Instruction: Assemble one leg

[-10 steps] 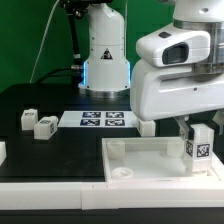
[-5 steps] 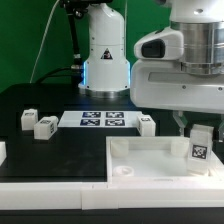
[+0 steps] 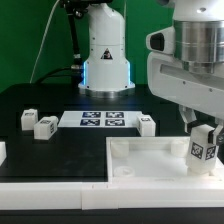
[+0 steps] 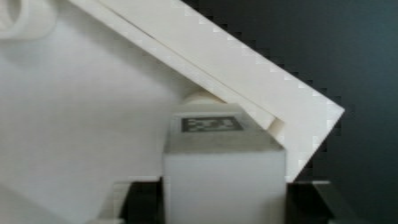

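A white leg (image 3: pixel 202 148) with a black-and-white tag stands upright at the near right corner of the large white panel (image 3: pixel 140 160), inside its raised rim. My gripper (image 3: pixel 205 135) is shut on the leg from above. In the wrist view the leg (image 4: pixel 226 150) fills the space between my two dark fingers (image 4: pixel 143 200), with its tag facing the camera and the panel's rim (image 4: pixel 231 70) running diagonally behind it. Three more legs lie on the black table: two at the exterior view's left (image 3: pixel 28 120) (image 3: pixel 46 126) and one beside the marker board (image 3: pixel 147 124).
The marker board (image 3: pixel 103 120) lies flat at the middle back. The arm's white base (image 3: pixel 105 55) stands behind it. A small white part (image 3: pixel 2 152) shows at the exterior view's left edge. The panel's front rim (image 3: pixel 120 172) carries a round socket.
The arm has turned the gripper in place. The leg has turned with it, staying in the gripper at the panel's corner.
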Motion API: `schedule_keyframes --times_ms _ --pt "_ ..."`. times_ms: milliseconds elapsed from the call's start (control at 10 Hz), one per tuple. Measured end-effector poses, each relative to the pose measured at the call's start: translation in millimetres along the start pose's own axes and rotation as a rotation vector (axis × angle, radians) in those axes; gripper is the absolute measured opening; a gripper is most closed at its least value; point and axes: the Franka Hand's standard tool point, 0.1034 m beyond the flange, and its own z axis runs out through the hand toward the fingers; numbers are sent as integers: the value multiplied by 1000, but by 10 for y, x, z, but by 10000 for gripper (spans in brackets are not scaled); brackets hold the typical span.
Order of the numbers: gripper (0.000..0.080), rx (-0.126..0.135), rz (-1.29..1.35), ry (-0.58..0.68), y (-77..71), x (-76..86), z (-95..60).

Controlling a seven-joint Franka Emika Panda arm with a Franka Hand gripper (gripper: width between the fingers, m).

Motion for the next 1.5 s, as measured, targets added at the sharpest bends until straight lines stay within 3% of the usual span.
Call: schedule_keyframes --times_ms 100,200,300,1000,1300,1500 --pt "301 -1 -27 0 1 -1 3" --pt "497 -1 -70 0 2 -1 8" --pt "618 -3 -113 -1 7 -1 20" --pt "649 -26 -1081 10 -12 -62 33" --pt "649 -43 -1409 12 6 -20 31" --pt "649 -43 -1482 10 9 -14 31"
